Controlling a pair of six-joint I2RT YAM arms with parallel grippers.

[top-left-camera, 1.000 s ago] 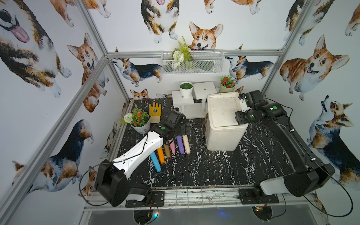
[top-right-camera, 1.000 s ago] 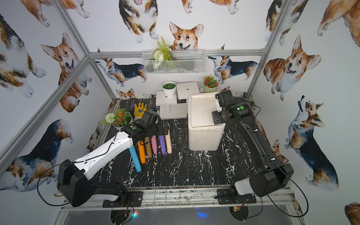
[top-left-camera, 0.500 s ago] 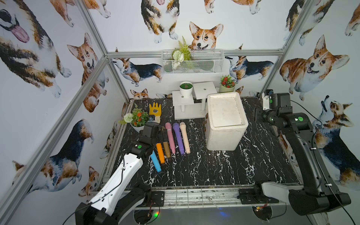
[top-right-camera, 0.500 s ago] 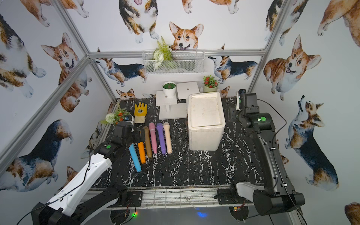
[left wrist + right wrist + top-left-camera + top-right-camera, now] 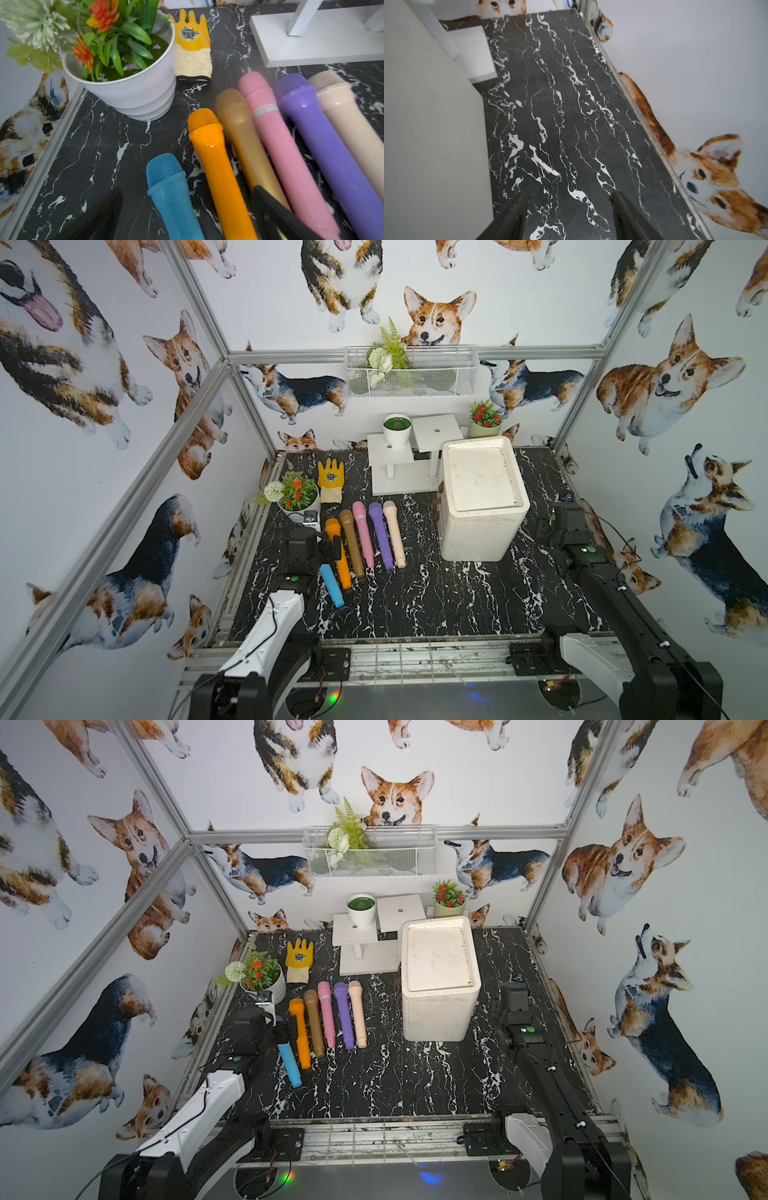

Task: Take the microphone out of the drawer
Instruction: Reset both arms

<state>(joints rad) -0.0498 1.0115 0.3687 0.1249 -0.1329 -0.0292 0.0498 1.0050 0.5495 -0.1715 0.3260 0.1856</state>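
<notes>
Several microphones lie side by side on the black marble table: blue [image 5: 332, 585], orange [image 5: 343, 568], gold [image 5: 352, 543], pink [image 5: 363, 535], purple [image 5: 381, 535] and beige [image 5: 394, 535]. The drawer is a white box [image 5: 482, 489] to their right, with brown handles on its left face, and looks shut. My left gripper [image 5: 322, 539] hangs open just above the blue microphone [image 5: 172, 197] and the orange one [image 5: 218, 166], holding nothing. My right gripper [image 5: 561, 510] stands open over bare table [image 5: 569, 194], right of the box wall [image 5: 425, 145].
A white pot of flowers [image 5: 297, 499] and a yellow glove [image 5: 331, 481] sit behind the microphones. A white stand [image 5: 395, 464] with a green-topped pot [image 5: 397, 429] is at the back. A wire basket [image 5: 411, 373] hangs on the rear wall.
Both arms have drawn back toward the front. The left gripper left the far ends of the microphones. The right gripper moved off the box's top edge and down to its right side.
</notes>
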